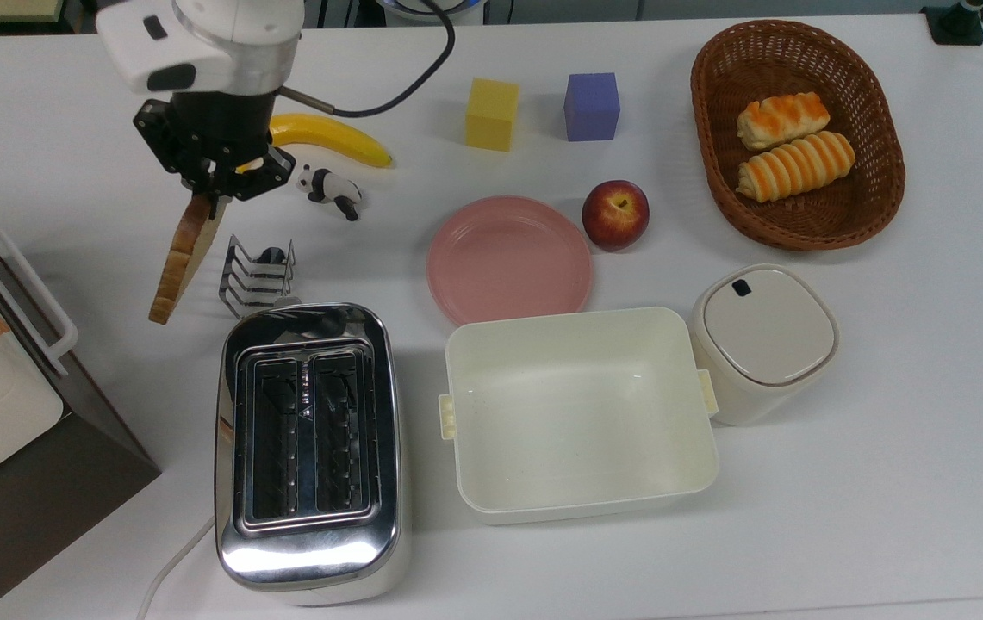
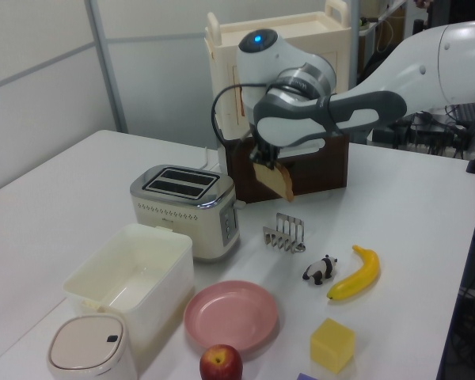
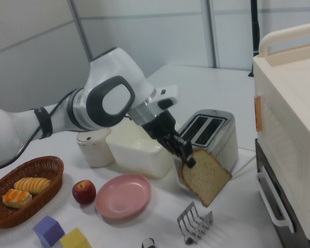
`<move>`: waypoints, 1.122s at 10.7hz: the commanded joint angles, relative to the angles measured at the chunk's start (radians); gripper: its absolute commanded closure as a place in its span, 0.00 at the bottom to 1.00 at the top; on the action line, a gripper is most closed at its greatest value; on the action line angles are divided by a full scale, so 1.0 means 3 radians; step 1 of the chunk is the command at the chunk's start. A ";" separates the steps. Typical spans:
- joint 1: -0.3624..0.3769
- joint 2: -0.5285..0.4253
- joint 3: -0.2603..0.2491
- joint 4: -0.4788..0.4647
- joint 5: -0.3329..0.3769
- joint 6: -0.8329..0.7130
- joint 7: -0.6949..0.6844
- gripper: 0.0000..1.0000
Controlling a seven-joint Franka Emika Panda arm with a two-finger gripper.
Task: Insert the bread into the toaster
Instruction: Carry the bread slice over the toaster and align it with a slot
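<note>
Jaws of the gripper (image 1: pixel 214 191) pinch the bread (image 1: pixel 182 258) by its crust, hanging tilted beside the toaster (image 1: pixel 307 448), slots still off to the side.

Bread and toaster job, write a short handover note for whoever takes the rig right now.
Pincer: shut on the bread, held in the air, tilted, above the table beside the wire rack.
Toaster: on the table, both slots empty.
Done: bread is out of the rack and lifted.
Left: carry it over the toaster, line it up with a slot, lower it in, release.
</note>
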 commanded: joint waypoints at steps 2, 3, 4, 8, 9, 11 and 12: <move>0.0047 -0.0065 0.0014 0.0181 0.0187 0.0048 0.0176 1.00; 0.0058 -0.0065 0.0025 0.0186 0.0187 0.0114 0.0166 1.00; 0.0103 -0.0065 0.0035 0.0207 0.0192 0.0282 0.0196 1.00; 0.0170 -0.0065 0.0081 0.0355 0.0187 0.0553 0.0181 1.00; 0.0170 -0.0065 0.0081 0.0350 0.0197 0.0706 0.0176 1.00; 0.0170 -0.0044 0.0096 0.0350 0.0202 0.0855 0.0171 1.00; 0.0170 -0.0039 0.0111 0.0340 0.0202 0.0907 0.0166 1.00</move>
